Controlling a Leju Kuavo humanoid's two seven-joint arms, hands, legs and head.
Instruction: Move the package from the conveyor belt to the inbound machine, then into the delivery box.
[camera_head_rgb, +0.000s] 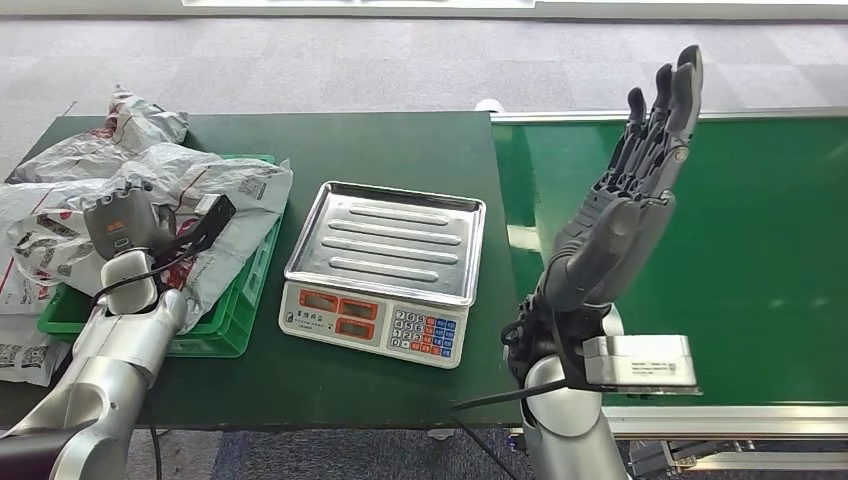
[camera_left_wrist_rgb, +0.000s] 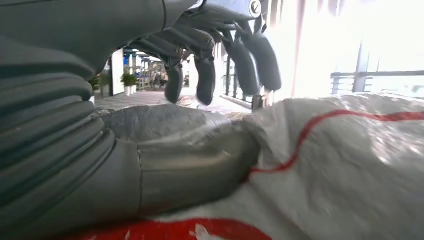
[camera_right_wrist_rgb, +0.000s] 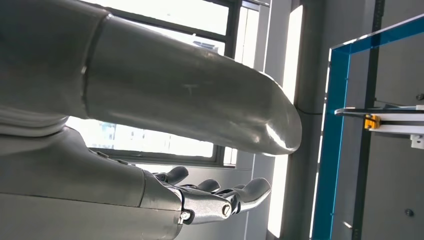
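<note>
Right hand: nearest my head camera, my right hand (camera_head_rgb: 640, 190) is raised over the near edge of the conveyor belt (camera_head_rgb: 760, 230), palm flat, fingers straight and apart, holding nothing.
Left hand: my left hand (camera_head_rgb: 128, 222) sits down on the heap of packages (camera_head_rgb: 215, 185) in the green box (camera_head_rgb: 225, 325). In the left wrist view the thumb lies against a white bag with red lines (camera_left_wrist_rgb: 350, 165) and the fingers (camera_left_wrist_rgb: 205, 75) hang curled just above it. I cannot tell whether it truly has a grip or merely rests there.
Task's thing: the package under that hand lies at the box, so I judge the drop-off stage is at or near its end. I see no parcel on the visible stretch of belt.
Key relation: the next pickup is on the belt side, and the right hand is far nearer it; the scale (camera_head_rgb: 385, 270) stands between belt and box on the green surface (camera_head_rgb: 400, 140).
Edges: the belt's metal rails run along its far and near edges.
Room: open belt lies beyond the right hand; the left side is crowded, with bags spilling over the box rim.
</note>
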